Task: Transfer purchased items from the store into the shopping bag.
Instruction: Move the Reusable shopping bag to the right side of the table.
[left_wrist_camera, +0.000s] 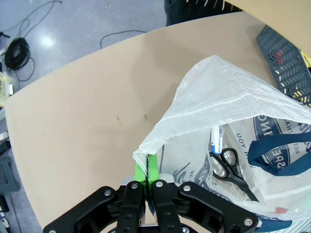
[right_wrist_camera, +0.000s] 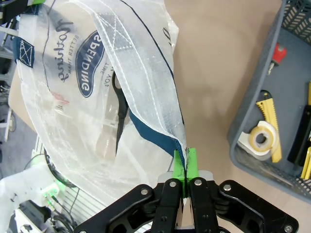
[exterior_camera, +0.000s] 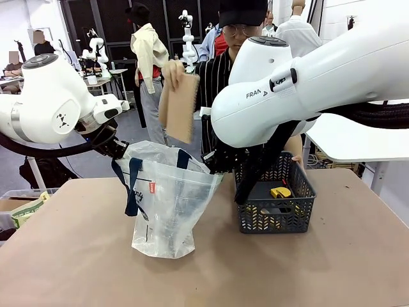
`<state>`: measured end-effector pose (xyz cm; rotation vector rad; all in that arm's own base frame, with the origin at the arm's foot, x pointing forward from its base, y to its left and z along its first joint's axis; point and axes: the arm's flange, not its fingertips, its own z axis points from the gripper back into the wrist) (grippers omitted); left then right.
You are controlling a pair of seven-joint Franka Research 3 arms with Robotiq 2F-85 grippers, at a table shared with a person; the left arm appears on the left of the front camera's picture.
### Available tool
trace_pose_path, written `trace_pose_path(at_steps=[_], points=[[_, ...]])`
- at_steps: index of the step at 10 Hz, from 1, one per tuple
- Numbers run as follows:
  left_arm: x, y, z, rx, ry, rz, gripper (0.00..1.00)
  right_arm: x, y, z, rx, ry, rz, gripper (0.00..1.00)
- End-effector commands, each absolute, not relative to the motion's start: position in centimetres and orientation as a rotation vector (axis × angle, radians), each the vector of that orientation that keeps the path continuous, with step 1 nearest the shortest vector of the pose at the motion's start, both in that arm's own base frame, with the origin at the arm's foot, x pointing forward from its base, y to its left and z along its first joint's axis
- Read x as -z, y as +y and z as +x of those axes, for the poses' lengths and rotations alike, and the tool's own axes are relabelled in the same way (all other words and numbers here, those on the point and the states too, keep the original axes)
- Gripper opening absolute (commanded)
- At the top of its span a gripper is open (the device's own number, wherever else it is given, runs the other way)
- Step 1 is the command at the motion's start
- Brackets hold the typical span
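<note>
Left wrist view, bottom centre: the left gripper [left_wrist_camera: 146, 170] had its green pads pressed together on a fold of the rim of the bag [left_wrist_camera: 218, 97]. In the right wrist view the right gripper [right_wrist_camera: 184, 162] pinched the opposite edge the same way. By the look of it, the two held the mouth spread so goods could drop in. In the front view the bag stood mid-frame on the table [exterior_camera: 77, 256], with scissors [left_wrist_camera: 228, 165] inside. Right of it sat the basket [exterior_camera: 275, 214], holding a yellow item [exterior_camera: 280, 192]. At upper centre, a person's hand [exterior_camera: 171, 69] held a brown notebook above the opening.
</note>
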<state>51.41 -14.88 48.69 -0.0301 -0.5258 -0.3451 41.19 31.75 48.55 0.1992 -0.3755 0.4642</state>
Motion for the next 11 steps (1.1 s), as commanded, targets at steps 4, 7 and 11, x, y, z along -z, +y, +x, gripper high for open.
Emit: trace_pose_path(at_steps=[4, 7, 11], points=[[-48.84, -14.35, 51.10, 0.327, -0.528, -0.027, 0.00, -48.57, 31.68, 41.22, -0.459, -0.374, 0.203, 0.00], [-48.84, -14.35, 51.10, 0.327, -0.528, -0.027, 0.00, -48.57, 31.68, 41.22, -0.459, -0.374, 0.203, 0.00], [-48.84, -14.35, 51.10, 0.327, -0.528, -0.027, 0.00, -48.57, 31.68, 41.22, -0.459, -0.374, 0.203, 0.00]])
